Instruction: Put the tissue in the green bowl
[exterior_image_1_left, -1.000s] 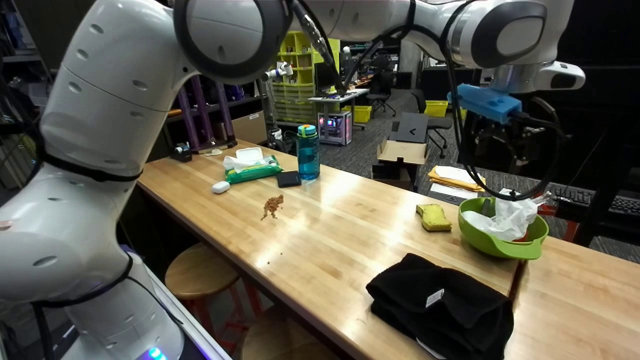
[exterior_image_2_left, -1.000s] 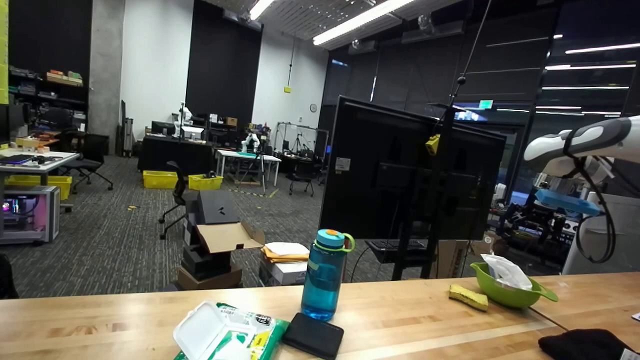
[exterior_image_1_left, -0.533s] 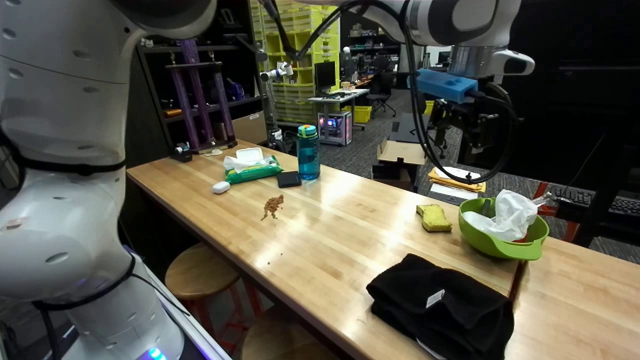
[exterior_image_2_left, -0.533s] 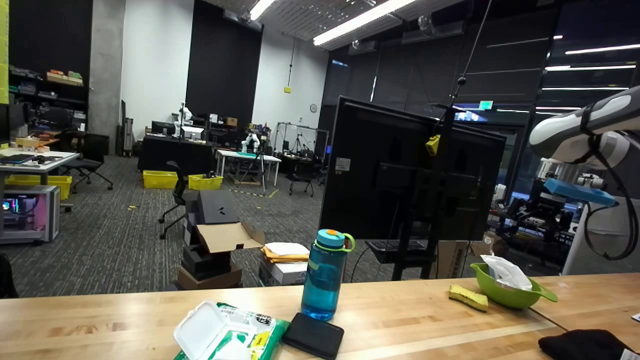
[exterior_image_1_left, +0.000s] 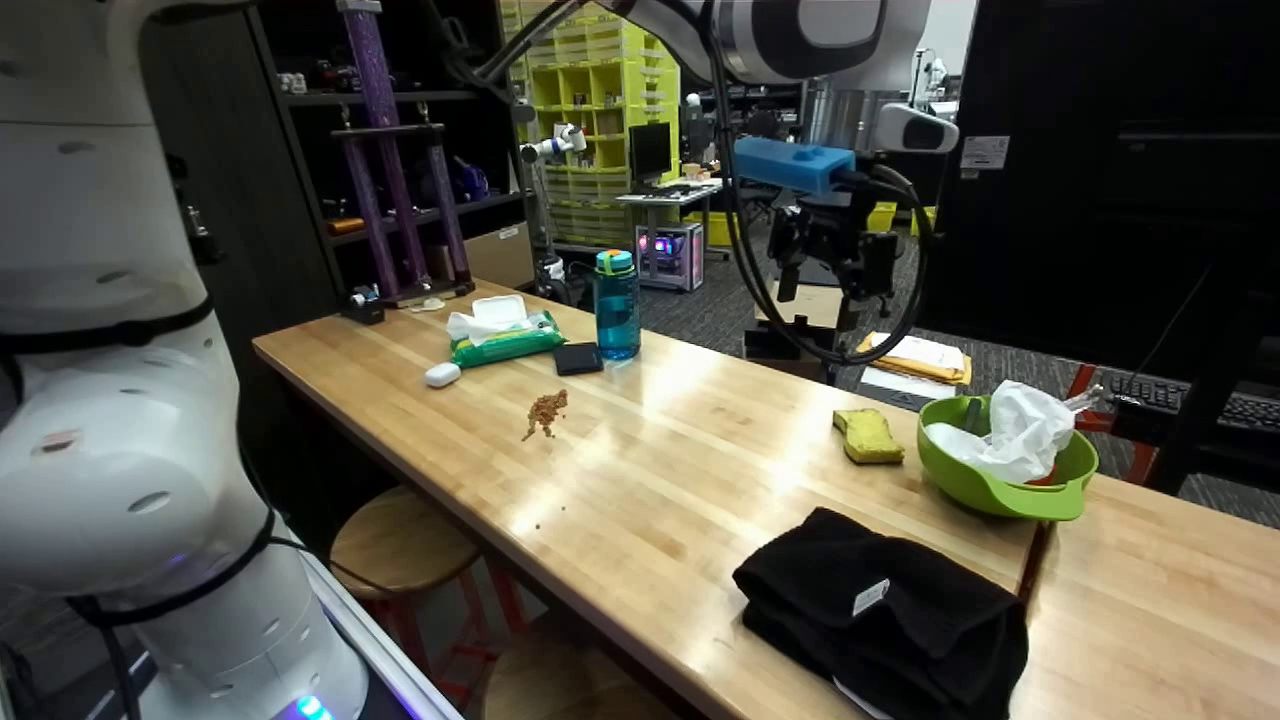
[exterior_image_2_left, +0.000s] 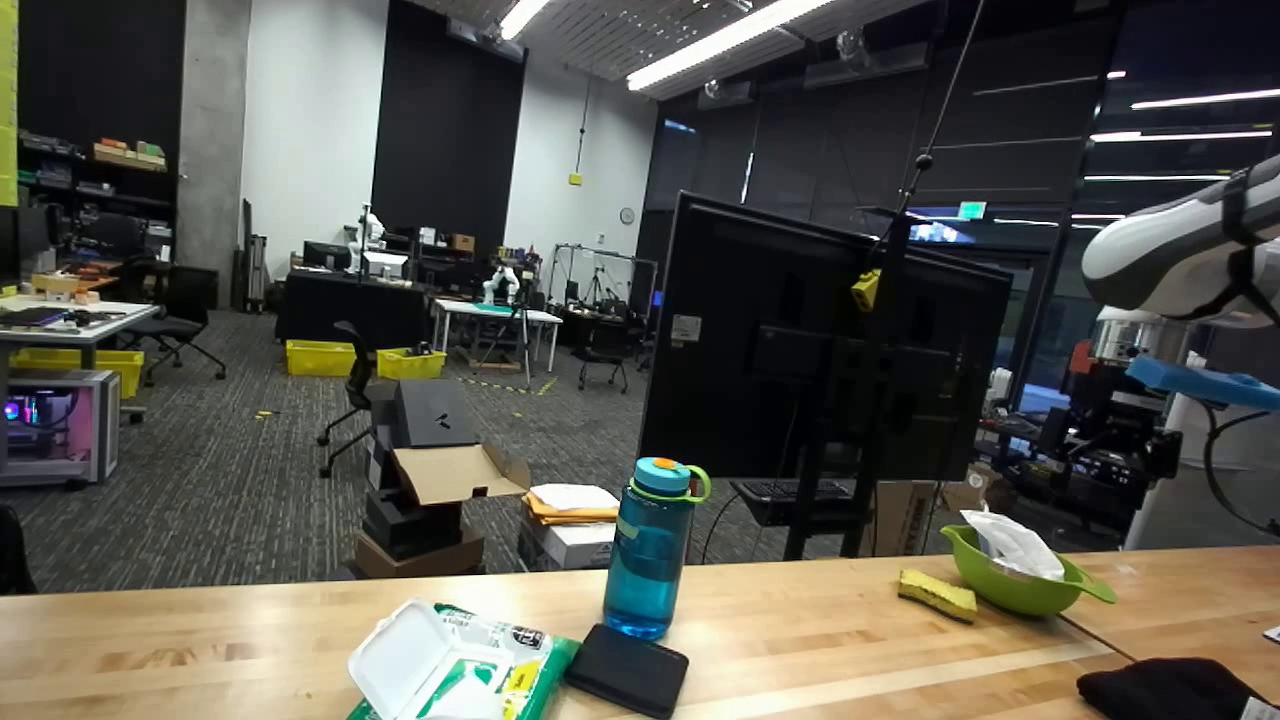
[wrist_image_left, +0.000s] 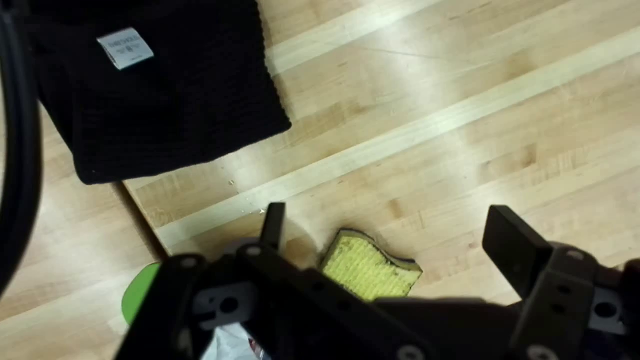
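Note:
The crumpled white tissue (exterior_image_1_left: 1025, 430) lies in the green bowl (exterior_image_1_left: 985, 492), with part standing above the rim. In an exterior view, the tissue (exterior_image_2_left: 1015, 545) also shows in the bowl (exterior_image_2_left: 1020, 593). In the wrist view, a bit of the tissue (wrist_image_left: 229, 345) and the bowl's edge (wrist_image_left: 137, 292) show at lower left, mostly hidden by the gripper. My gripper (exterior_image_1_left: 820, 292) is high above the table, left of the bowl in that view. In the wrist view, the gripper (wrist_image_left: 390, 222) has its fingers wide apart with nothing between them.
A yellow-green sponge (exterior_image_1_left: 868, 436) sits beside the bowl; it shows below the fingers in the wrist view (wrist_image_left: 375, 267). A black folded cloth (exterior_image_1_left: 890, 620) lies in front. A blue bottle (exterior_image_1_left: 617, 310), black wallet (exterior_image_1_left: 578, 358), wipes pack (exterior_image_1_left: 510, 342) and brown crumbs (exterior_image_1_left: 545, 410) are farther along.
My gripper has moved away from above the bowl, to the left in an exterior view. The tissue stays in the bowl, and the objects on the table have not moved.

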